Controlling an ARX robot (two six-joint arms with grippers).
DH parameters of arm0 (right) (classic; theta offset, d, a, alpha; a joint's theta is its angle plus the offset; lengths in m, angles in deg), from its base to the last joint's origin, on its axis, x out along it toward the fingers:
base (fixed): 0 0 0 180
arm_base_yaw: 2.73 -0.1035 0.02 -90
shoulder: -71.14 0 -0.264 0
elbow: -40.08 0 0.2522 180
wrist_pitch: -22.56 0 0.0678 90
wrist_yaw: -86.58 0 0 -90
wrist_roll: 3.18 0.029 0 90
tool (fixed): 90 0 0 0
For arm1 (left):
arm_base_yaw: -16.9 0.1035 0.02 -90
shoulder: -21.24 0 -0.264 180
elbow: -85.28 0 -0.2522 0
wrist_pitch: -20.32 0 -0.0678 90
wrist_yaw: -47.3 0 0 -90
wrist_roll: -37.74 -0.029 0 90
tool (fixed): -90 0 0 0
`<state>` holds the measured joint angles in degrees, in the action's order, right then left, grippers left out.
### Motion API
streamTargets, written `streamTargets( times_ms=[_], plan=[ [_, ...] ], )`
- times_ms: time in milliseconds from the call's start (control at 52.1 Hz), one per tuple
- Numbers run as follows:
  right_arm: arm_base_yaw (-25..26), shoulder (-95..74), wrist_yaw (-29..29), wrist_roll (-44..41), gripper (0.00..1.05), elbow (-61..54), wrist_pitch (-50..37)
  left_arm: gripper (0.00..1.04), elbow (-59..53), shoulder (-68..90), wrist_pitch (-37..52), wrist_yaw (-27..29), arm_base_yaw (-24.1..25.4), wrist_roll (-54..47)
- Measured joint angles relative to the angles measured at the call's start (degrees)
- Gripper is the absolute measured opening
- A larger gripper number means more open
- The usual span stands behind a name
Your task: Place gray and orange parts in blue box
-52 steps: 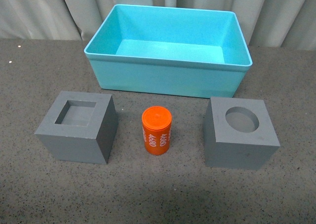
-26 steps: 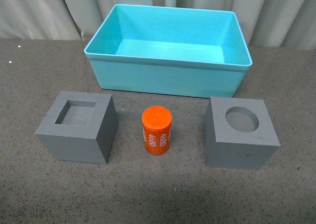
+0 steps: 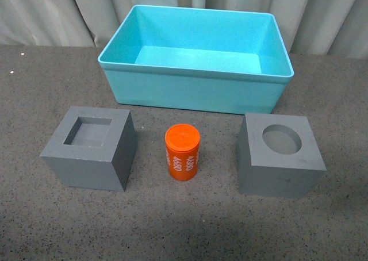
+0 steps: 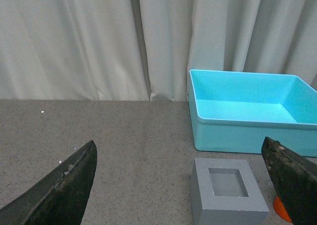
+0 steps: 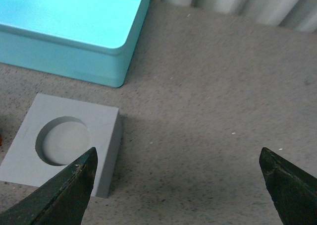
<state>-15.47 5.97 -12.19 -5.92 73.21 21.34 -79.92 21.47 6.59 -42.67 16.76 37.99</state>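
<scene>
Turquoise box [image 3: 192, 94]; gray square-recess cube [image 3: 86, 166]; gray round-recess cube [image 3: 279, 177]; orange cylinder [image 3: 182, 157], white digits; dark speckled table [image 3: 184, 226].

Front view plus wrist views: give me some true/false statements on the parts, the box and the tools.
1. The blue box is empty. True.
2. The orange cylinder lies on its side. False: it stands upright on the table.
3. The cube with the round recess stands to the right of the cylinder. True.
4. The cube with the square recess touches the box. False: bare table shows between them.
5. The left tool and the right tool are shut on parts. False: both are open and hold nothing.
</scene>
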Motion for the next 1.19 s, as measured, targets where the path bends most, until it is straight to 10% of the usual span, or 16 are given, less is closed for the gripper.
streamTargets(
  times_ms=[499,1018,1190],
  plan=[
    [-3.6,-30.2,3.5,14.7,0.95,15.5,5.9,0.98,0.0,0.0,0.0,0.0,0.0,0.0],
    [-4.1,-35.5,5.3,19.0,0.20,20.6,10.0,0.98,0.0,0.0,0.0,0.0,0.0,0.0],
    [-3.6,-34.2,5.5,19.5,0.18,20.3,10.7,0.98,0.0,0.0,0.0,0.0,0.0,0.0]
  ],
)
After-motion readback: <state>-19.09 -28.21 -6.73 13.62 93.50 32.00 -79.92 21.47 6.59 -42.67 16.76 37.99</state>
